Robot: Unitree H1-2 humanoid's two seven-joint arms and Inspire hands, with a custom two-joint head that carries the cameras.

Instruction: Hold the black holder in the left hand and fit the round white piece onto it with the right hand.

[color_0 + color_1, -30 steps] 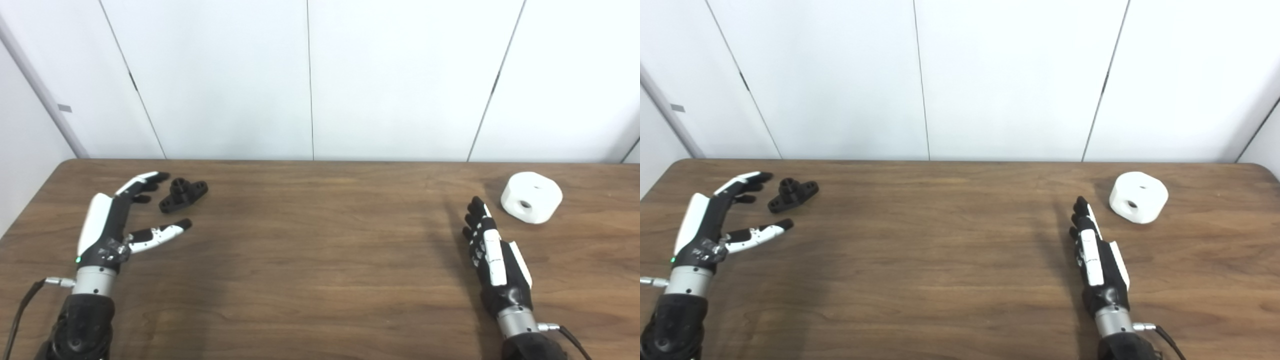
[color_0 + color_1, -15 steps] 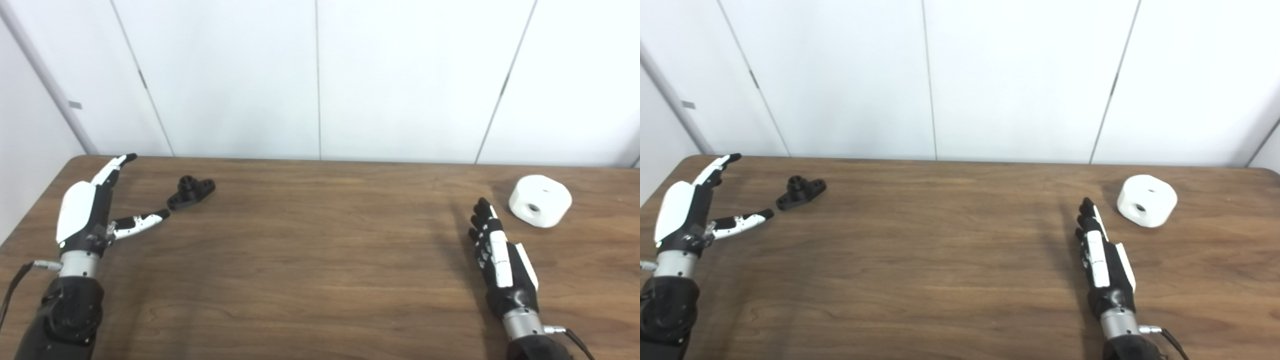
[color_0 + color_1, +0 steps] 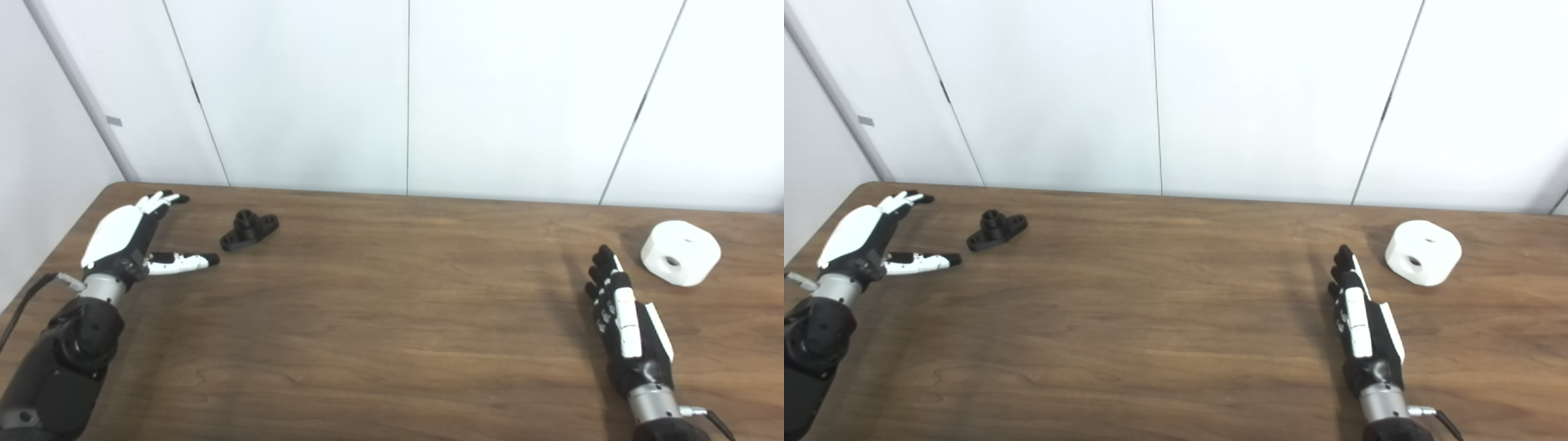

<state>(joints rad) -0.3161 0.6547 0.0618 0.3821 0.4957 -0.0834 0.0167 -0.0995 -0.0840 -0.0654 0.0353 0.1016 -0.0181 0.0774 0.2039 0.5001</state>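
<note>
The black holder (image 3: 250,229) lies flat on the wooden table (image 3: 380,294) at the far left, its short post pointing up. My left hand (image 3: 131,239) is open to the left of it, fingers stretched toward the table's back corner and thumb pointing at the holder, a small gap between them. The round white piece (image 3: 680,253), with a hole in its side and one on top, rests at the far right. My right hand (image 3: 625,318) lies open, fingers straight, a little to the left of and nearer than the white piece.
White wall panels stand just behind the table's back edge. The table's left edge runs close by my left forearm. A cable trails from each wrist.
The camera has shifted, so the whole scene sits further right. My left hand has pulled back to the left, away from the holder, and turned flatter. The right hand and both pieces stay put.
</note>
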